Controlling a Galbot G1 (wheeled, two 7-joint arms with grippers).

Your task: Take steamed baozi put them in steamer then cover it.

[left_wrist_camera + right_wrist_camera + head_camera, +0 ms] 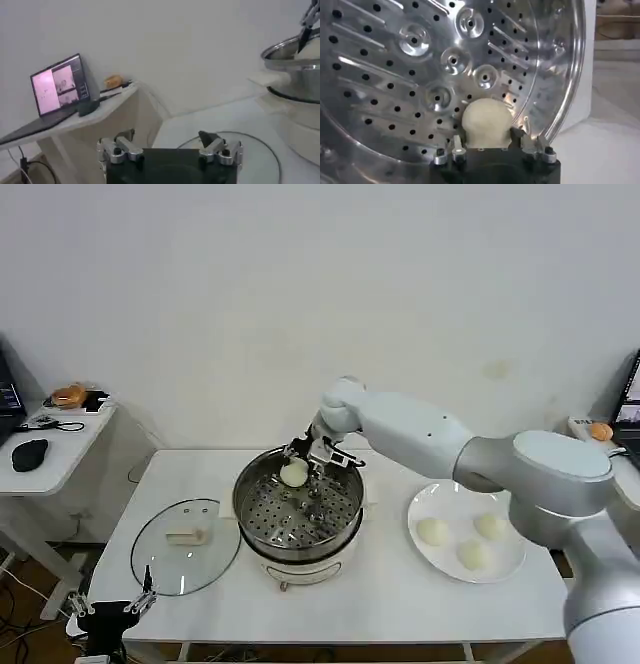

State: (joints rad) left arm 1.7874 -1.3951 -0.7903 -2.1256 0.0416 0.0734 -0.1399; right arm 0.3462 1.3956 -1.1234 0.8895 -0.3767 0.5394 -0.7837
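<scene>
The steel steamer (262, 527) stands mid-table with its perforated tray (395, 70) bare but for one baozi. My right gripper (297, 467) hangs over the steamer's far side, opening around that cream-white baozi (293, 473), which sits between the fingers (487, 123) on the tray. Three more baozi (432, 531) (490, 525) (473, 555) lie on the white plate (425, 562) to the right. The glass cover (170, 569) with its cream handle (187, 535) lies flat on the table left of the steamer. My left gripper (170, 146) is open, raised at the table's front left corner, near the cover (260, 162).
A side table (55, 434) at far left holds a mouse and small items; a laptop (60, 85) stands on it. The steamer's rim (292, 57) rises at the right of the left wrist view. The wall runs behind the table.
</scene>
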